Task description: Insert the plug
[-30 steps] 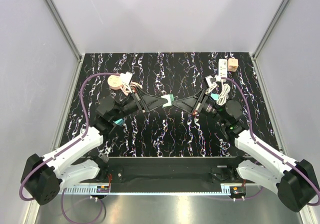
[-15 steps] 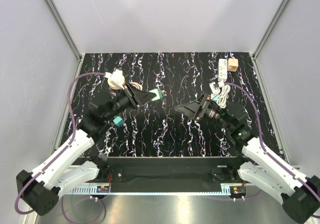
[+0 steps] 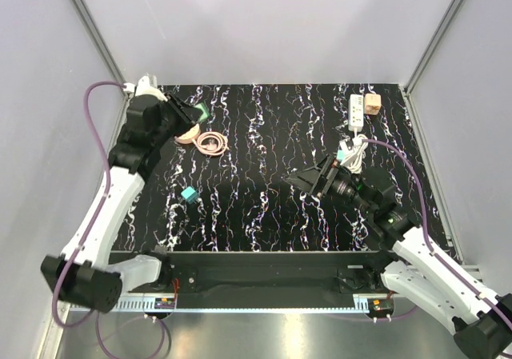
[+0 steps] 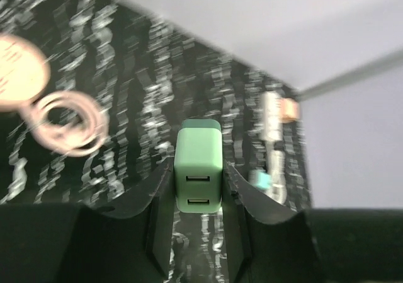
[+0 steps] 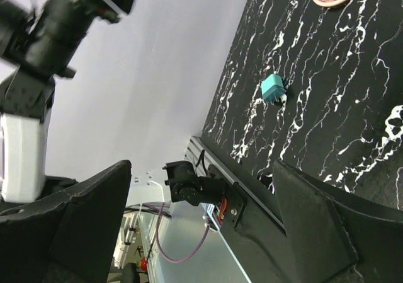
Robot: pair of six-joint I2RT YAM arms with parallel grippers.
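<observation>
Held in the left claw, the plug is up over the desk, seemingly not yet inserted. The left claw (image 4: 198, 191) is clenched on this green charger block (image 4: 198, 163) over the far left corner. The right claw (image 5: 201, 232) gapes released and empty, so the whole insertion appears left to do.

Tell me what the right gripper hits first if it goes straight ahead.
Likely nothing close: the right gripper points left over the table, passing beside the teal block, toward the left arm; depth unclear.
</observation>
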